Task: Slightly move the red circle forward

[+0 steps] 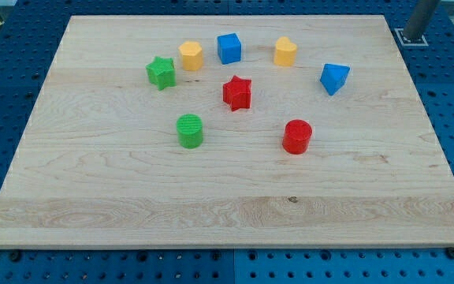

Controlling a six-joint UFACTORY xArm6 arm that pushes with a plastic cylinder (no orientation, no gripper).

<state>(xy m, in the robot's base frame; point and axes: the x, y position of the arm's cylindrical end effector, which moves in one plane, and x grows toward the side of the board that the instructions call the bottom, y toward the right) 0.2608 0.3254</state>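
Observation:
The red circle stands on the wooden board, right of the middle. A grey rod comes down at the view's top right corner, and my tip rests just off the board's top right edge, far from every block. The red star lies up and to the left of the red circle. The blue block with slanted faces lies up and to the right of the red circle. Nothing touches the red circle.
A green circle sits left of the red circle. Along the top lie a green star, a yellow hexagon, a blue cube and a rounded yellow block. Blue perforated table surrounds the board.

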